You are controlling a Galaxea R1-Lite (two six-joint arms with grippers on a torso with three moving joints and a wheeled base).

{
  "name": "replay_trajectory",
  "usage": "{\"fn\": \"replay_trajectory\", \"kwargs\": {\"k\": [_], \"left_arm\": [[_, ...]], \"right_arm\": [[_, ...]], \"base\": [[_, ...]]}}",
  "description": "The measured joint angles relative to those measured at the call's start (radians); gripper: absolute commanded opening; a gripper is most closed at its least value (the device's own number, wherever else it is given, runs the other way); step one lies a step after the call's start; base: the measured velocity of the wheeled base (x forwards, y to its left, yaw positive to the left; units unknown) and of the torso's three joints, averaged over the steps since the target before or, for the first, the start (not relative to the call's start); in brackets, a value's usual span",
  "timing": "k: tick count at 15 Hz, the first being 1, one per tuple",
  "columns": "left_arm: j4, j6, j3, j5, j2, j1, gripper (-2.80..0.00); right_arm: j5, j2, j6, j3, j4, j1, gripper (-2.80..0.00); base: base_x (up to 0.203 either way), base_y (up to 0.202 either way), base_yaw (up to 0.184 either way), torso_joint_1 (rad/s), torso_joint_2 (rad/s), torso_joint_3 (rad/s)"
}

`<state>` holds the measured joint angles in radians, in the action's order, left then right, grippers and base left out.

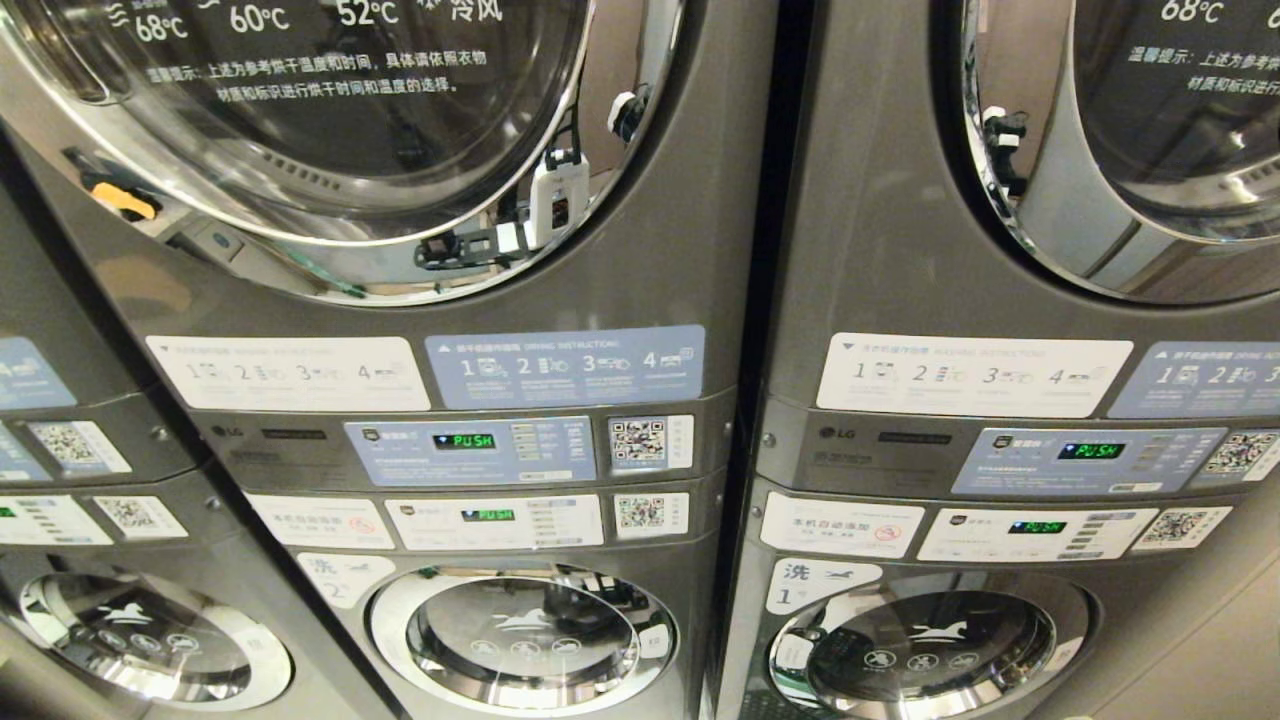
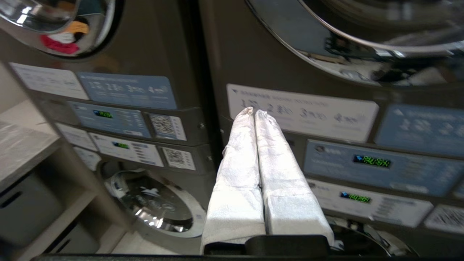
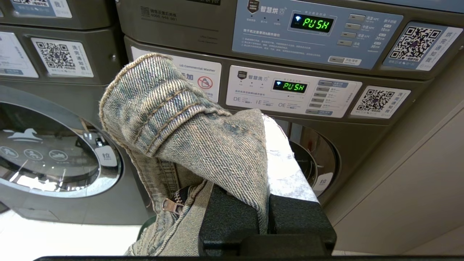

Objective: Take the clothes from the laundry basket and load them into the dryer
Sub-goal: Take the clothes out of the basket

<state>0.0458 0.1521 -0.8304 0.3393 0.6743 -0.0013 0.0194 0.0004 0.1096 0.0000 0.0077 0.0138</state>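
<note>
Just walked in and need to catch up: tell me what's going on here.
A robot is loading laundry at a bank of stacked machines. Its right gripper is shut on a piece of denim clothing, held in front of the lower machines' control panels. The left gripper is shut and empty, pointing at the machine fronts. The dryer doors in view look closed. No basket shows.

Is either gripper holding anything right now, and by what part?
The right gripper is shut on denim jeans, near the zipper. The left gripper is shut, empty.
</note>
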Motion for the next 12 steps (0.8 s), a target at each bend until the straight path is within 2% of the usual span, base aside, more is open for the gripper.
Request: {"fn": "replay_trajectory", "kwargs": {"k": [3,5,6,8,10,12], "left_arm": [[-0.002,0.048,-0.252,0.129,0.296,0.000,-2.80],[-0.038,0.076,-0.367,0.171,0.439,0.000,-2.80],[-0.079,0.093,-0.406,0.175,0.488,0.000,-2.80],[-0.140,0.129,-0.436,0.139,0.540,0.000,-2.80],[-0.162,0.161,-0.441,0.116,0.542,-0.005,-2.80],[-0.212,0.182,-0.424,0.126,0.530,-0.011,-2.80]], "right_arm": [[0.000,0.000,0.000,0.000,0.000,0.000,-2.80],[0.000,0.000,0.000,0.000,0.000,0.000,-2.80],[0.000,0.000,0.000,0.000,0.000,0.000,-2.80],[0.000,0.000,0.000,0.000,0.000,0.000,-2.80],[0.000,0.000,0.000,0.000,0.000,0.000,-2.80],[0.000,0.000,0.000,0.000,0.000,0.000,-2.80]], "base": [[0.000,0.000,0.000,0.000,0.00,0.000],[0.000,0.000,0.000,0.000,0.00,0.000],[0.000,0.000,0.000,0.000,0.00,0.000],[0.000,0.000,0.000,0.000,0.00,0.000],[0.000,0.000,0.000,0.000,0.00,0.000],[0.000,0.000,0.000,0.000,0.00,0.000]]}}
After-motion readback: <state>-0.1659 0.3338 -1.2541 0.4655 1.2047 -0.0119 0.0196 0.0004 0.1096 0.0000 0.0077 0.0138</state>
